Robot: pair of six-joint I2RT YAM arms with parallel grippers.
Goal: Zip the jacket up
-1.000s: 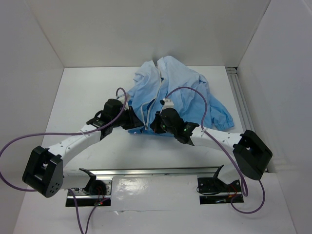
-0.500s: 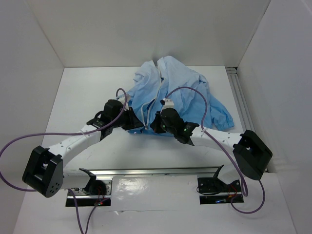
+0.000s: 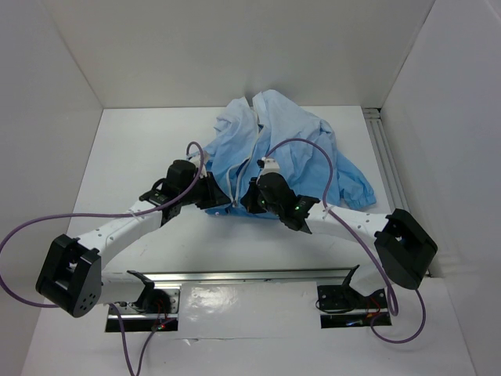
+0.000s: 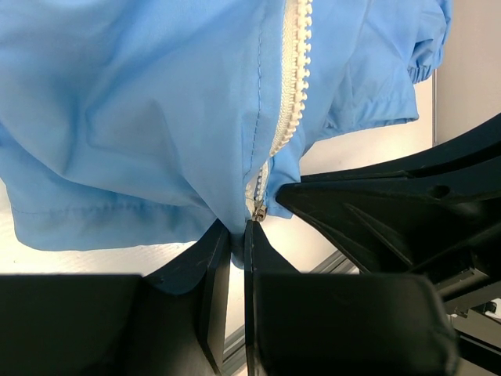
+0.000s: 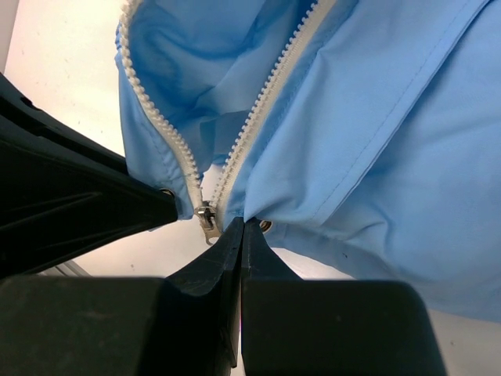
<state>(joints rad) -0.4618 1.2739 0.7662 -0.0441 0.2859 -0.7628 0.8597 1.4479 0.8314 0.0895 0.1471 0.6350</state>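
The light-blue jacket [image 3: 282,149] lies crumpled on the white table, its bottom hem toward the arms. Its whitish zipper [image 5: 270,94] runs up the front; the metal slider [image 5: 206,217] sits at the bottom end. My left gripper [image 3: 221,197] is shut on the hem of the left front panel [image 4: 117,133], beside the zipper's foot [image 4: 258,210]. My right gripper [image 3: 252,201] is shut on the hem of the right panel [image 5: 391,157], just right of the slider. The two grippers nearly touch each other.
White walls enclose the table on three sides. A metal rail [image 3: 389,160] runs along the right edge. A mounting rail [image 3: 250,276] with the arm bases lies at the near edge. Purple cables [image 3: 313,149] loop over the jacket.
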